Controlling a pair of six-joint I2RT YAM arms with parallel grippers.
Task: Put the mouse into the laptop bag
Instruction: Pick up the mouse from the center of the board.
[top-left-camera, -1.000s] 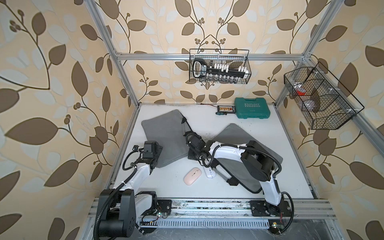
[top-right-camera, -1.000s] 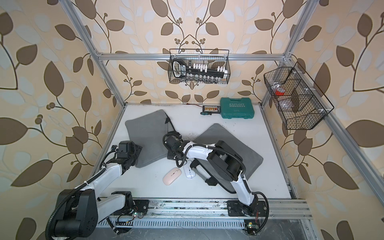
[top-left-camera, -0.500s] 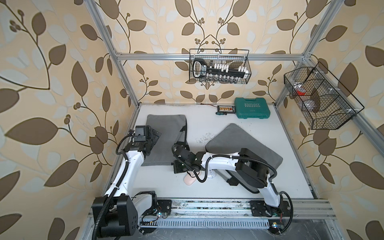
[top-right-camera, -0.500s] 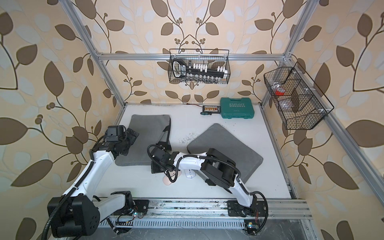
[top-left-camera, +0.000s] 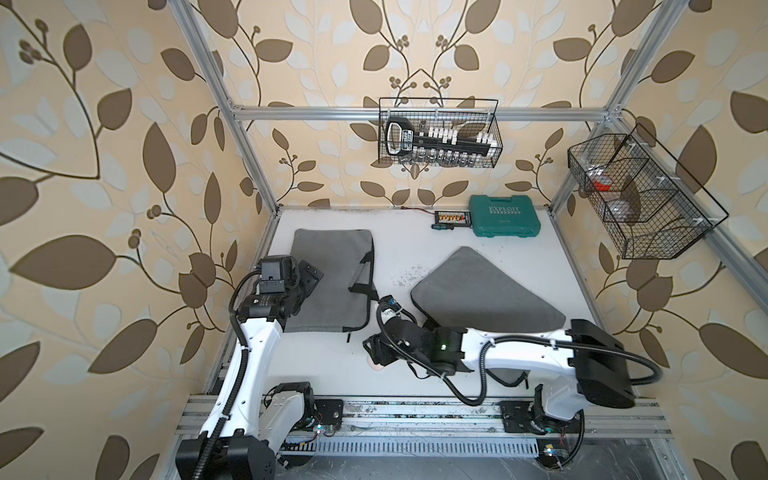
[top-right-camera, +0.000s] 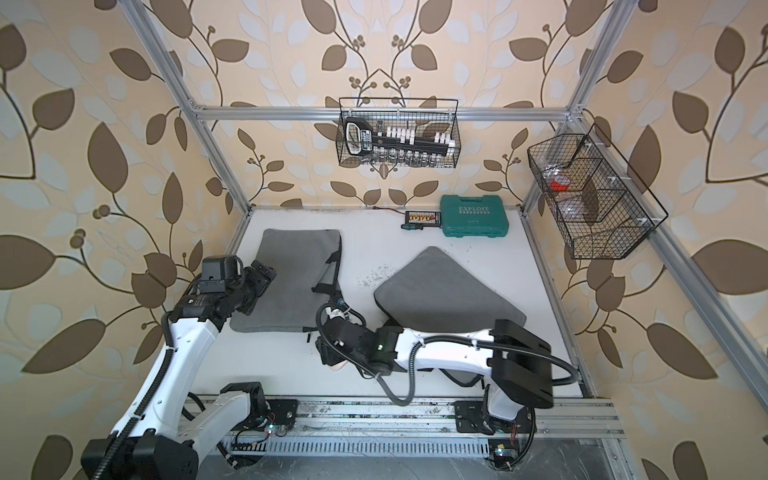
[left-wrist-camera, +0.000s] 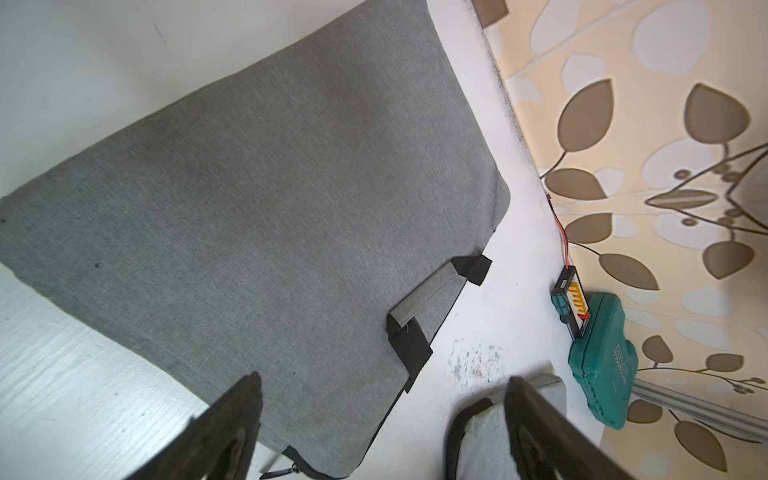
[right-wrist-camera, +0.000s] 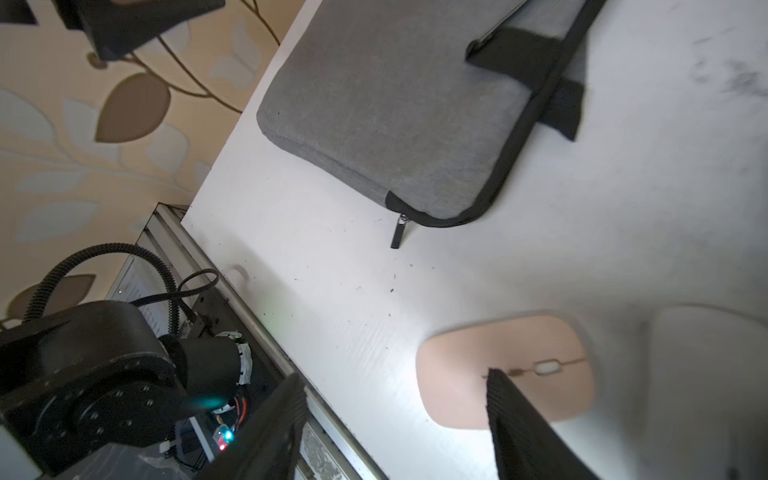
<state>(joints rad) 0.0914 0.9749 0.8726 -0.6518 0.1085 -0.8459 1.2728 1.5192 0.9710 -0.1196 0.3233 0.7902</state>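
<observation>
Pink mouse (right-wrist-camera: 457, 374) on table (right-wrist-camera: 332, 291) beneath one finger (right-wrist-camera: 519, 424), right pincer (right-wrist-camera: 392, 378) spread.

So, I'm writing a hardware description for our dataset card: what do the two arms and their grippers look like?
Both the left arm and right arm have white links with black joints and black corrugated cable hoses. A green light glows near the right wrist. The left gripper and right gripper have black fingers, ribbed on the right.
</observation>
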